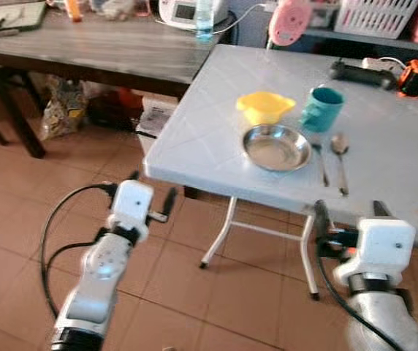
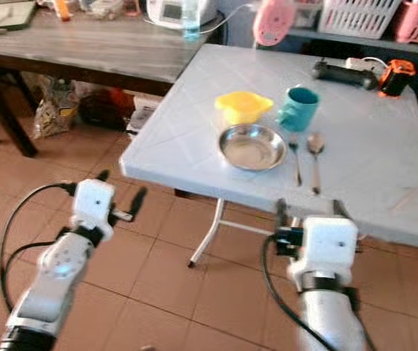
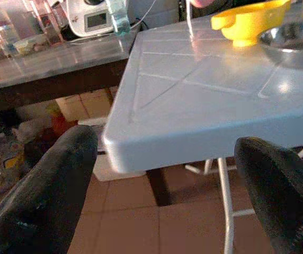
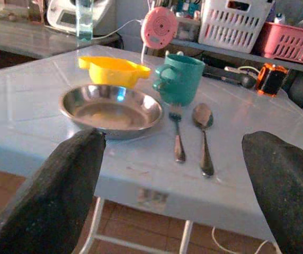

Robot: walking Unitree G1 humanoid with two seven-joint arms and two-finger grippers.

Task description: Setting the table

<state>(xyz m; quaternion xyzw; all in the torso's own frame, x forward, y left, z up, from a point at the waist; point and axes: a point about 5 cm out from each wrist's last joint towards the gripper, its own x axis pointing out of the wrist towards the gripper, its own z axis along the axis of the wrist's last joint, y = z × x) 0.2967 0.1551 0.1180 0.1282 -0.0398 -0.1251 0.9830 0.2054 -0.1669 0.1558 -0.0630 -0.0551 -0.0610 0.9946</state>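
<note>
Tools left (image 1: 153, 199) and right (image 4: 178, 174) spread, empty, low before surface (image 1: 384, 168); plate (image 1: 276, 146), fork (image 4: 177, 135), spoon (image 4: 203, 132), mug (image 1: 321, 108), yellow bowl (image 1: 264, 106) atop.

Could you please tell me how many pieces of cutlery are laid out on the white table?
2: a fork right beside the steel plate, and a spoon just beyond the fork, both before the teal mug.

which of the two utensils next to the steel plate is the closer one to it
The fork. It lies right beside the steel plate, with the spoon on its far side, away from the plate and below the teal mug.
</note>
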